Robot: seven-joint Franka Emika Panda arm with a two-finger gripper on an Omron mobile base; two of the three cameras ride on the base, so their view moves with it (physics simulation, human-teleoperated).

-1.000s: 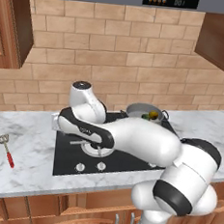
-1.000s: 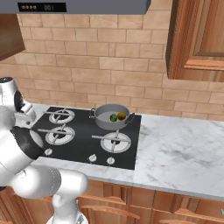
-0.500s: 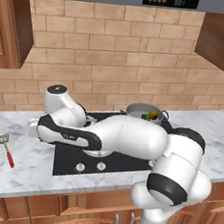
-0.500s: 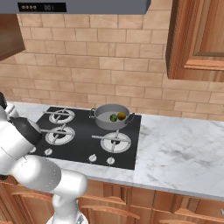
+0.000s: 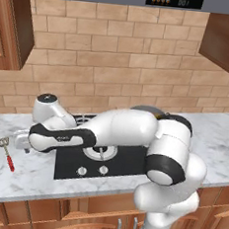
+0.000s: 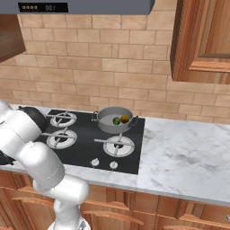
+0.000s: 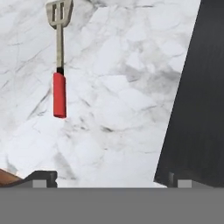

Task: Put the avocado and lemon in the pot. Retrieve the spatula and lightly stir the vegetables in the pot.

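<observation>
Spatula (image 7: 58,57), flat on bench (image 7: 113,87) beside hob (image 7: 197,96), untouched; hand (image 7: 109,177) jaws wide, poised for pickup.

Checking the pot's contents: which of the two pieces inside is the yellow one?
The lemon, on the right inside the pot in the right base view; the piece beside it is green.

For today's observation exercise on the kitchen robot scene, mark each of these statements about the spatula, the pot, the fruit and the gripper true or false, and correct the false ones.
1. The spatula lies flat on the marble counter. True.
2. The gripper is shut on the spatula. False: it is open and holds nothing.
3. The lemon sits inside the pot. True.
4. The pot stands on the counter beside the stove. False: it stands on a back burner of the stove.
5. The spatula's handle is blue. False: it is red.
</observation>
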